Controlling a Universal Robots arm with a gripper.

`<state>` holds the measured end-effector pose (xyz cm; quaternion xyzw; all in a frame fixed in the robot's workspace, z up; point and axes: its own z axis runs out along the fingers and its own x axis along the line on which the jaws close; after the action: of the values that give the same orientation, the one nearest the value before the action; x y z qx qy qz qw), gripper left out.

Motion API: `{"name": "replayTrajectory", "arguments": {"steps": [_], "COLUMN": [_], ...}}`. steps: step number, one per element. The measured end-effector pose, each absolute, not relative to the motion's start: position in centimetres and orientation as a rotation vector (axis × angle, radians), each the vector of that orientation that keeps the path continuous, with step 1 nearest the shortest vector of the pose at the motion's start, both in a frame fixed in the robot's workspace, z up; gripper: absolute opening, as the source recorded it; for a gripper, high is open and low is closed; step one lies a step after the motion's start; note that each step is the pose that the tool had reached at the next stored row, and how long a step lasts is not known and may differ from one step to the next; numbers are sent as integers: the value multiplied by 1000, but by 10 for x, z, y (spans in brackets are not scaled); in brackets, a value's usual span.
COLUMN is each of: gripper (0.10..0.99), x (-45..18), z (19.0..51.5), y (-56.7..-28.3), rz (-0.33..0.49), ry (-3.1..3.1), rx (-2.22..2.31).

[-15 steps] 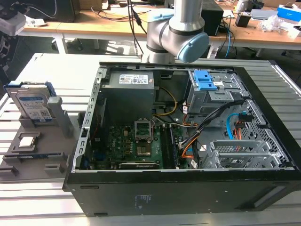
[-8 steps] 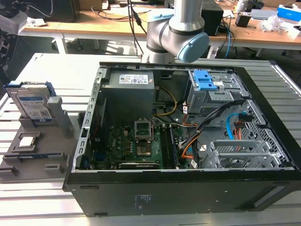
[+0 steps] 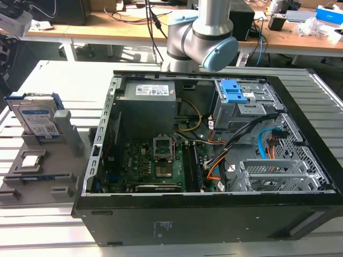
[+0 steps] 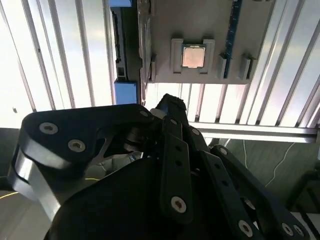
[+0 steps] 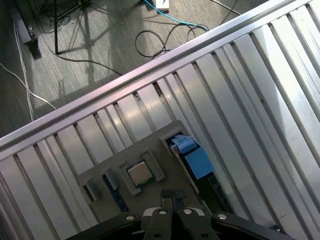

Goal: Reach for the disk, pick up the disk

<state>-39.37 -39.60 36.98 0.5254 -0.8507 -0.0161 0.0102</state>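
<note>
disk, exterior view: flat silver metal body, with a white and blue label on the face turned to the camera and a blue plastic bracket along its edges. it stands on edge in a slot of the grey holder at the exterior view's left, on the slatted table. chip lies flat in a pocket of the same holder, nearer the camera than the disk. open case lies beside the holder, toward the exterior view's right, with boards and cables exposed. arm rises behind the case.

second wrist view: gripper, black linkages in the foreground, has its fingers brought together at the tip with nothing between them. it hangs over the holder, apart from it. chip, square and silver, sits in its pocket. disk is seen edge-on beside the holder's plate, as a narrow dark strip with a blue bracket end.

first wrist view: gripper is closed, its two pads side by side and empty. past the tips are the chip in its pocket and, near it, the disk edge-on. its blue bracket faces the camera and its thin dark body runs along the holder. the gripper touches neither. table slats lie all round. carpeted floor with cables lies past the table edge.
</note>
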Motion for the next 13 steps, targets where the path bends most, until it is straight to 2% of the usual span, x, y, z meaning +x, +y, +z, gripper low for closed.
{"name": "replayTrajectory", "arguments": {"steps": [13], "gripper": [106], "x": [-394], "z": [370], "y": [-396], "rz": [-48], "ry": [-2543], "rx": [1806]}}
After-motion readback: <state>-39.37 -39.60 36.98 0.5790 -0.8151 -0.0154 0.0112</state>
